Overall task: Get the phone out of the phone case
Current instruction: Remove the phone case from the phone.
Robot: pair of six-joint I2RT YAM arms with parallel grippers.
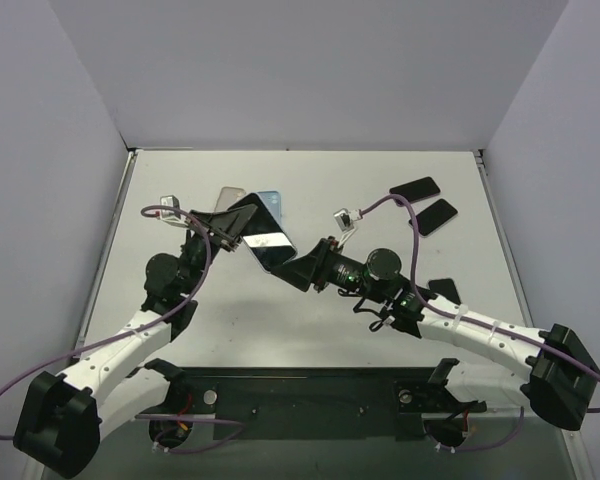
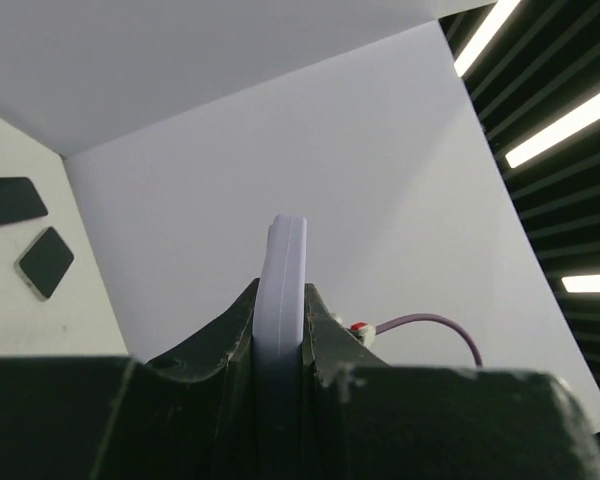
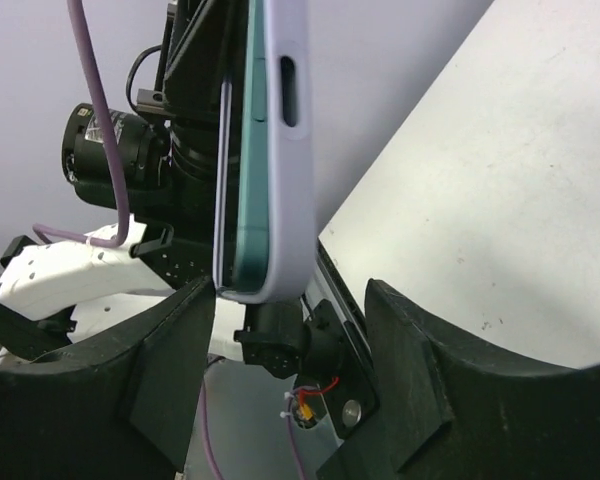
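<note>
The phone [image 1: 263, 240], dark screen up and tilted, is held above the table inside its lavender phone case [image 3: 288, 150]. The phone's teal edge [image 3: 248, 215] shows within the case rim, slightly parted from it at the lower corner. My left gripper [image 2: 280, 305] is shut on the case edge [image 2: 282, 260], clamping it at the phone's upper left [image 1: 225, 228]. My right gripper [image 3: 295, 325] stands open around the case's lower corner. That corner lies close to the left finger [image 3: 170, 350] and well apart from the right one [image 3: 430, 360]. From above, the right gripper [image 1: 298, 268] sits at the phone's lower right end.
Two dark phones [image 1: 415, 188] [image 1: 432, 216] lie at the back right of the table. A grey one [image 1: 230, 197] and a blue one [image 1: 271, 203] lie behind the held phone. Grey walls enclose the table on three sides.
</note>
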